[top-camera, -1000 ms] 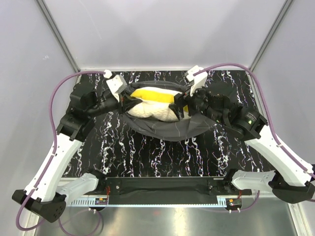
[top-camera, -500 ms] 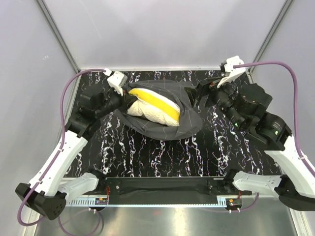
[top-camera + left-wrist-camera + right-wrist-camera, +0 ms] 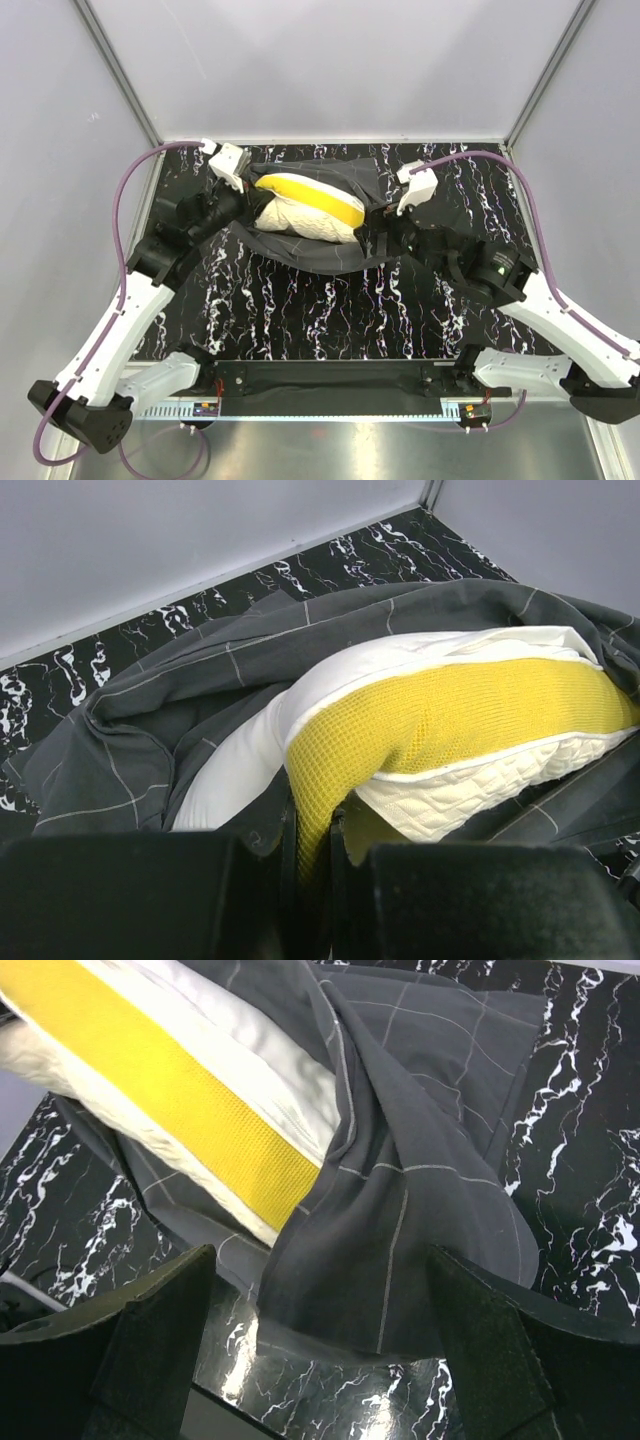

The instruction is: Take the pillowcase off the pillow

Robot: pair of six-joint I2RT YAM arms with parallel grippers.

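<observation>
The cream-white quilted pillow (image 3: pixel 300 222) with its yellow edge (image 3: pixel 308 196) lies at the back middle of the table, half out of the dark grey grid-patterned pillowcase (image 3: pixel 335 258). My left gripper (image 3: pixel 250 203) is shut on the pillow's yellow mesh edge (image 3: pixel 315 820) at its left end. The pillowcase (image 3: pixel 190 710) is bunched behind and under the pillow there. My right gripper (image 3: pixel 380 228) is open, its fingers (image 3: pixel 150 1350) spread wide just above a loose fold of pillowcase (image 3: pixel 400 1210) beside the pillow's (image 3: pixel 190 1120) right end, holding nothing.
The black white-veined marble tabletop (image 3: pixel 300 310) stretches toward me in front of the pillow. Grey enclosure walls (image 3: pixel 330 70) stand close behind and at both sides. The purple cables (image 3: pixel 130 190) loop over each arm.
My right arm swung out to the back right, then came back low to the pillowcase's right edge. The pillowcase still covers the pillow's right end. My left gripper kept its hold.
</observation>
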